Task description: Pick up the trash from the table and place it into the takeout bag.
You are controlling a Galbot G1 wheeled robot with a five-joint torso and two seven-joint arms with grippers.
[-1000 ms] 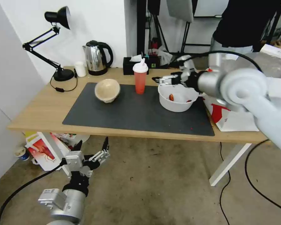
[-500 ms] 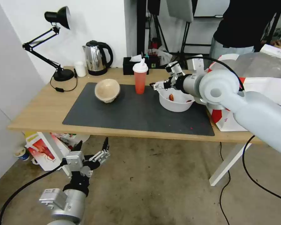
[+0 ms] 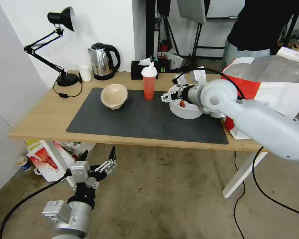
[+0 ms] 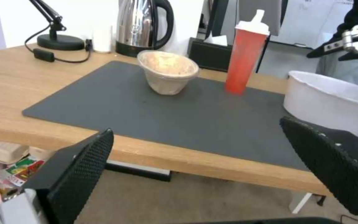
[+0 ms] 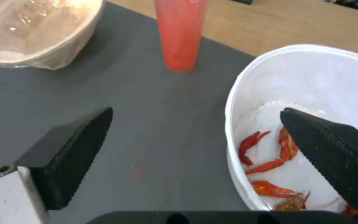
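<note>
Right hand [image 3: 167, 96] has dropped to the white bowl's [image 3: 184, 111] nine-o'clock rim — fingers spread, straddling it, ready to grip; left hand [image 3: 98, 164] idles open in front of the table [image 3: 43, 116].

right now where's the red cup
In the head view the red cup stands upright on the mat's far edge, between the beige bowl and white bowl.

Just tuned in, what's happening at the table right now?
The right gripper is open over the left rim of the white bowl with red food scraps, one finger inside and one outside, not closed on it. The red cup and beige bowl stand on the mat. The takeout bag waits at the table's right end. The left gripper hangs open in front of the table edge.
</note>
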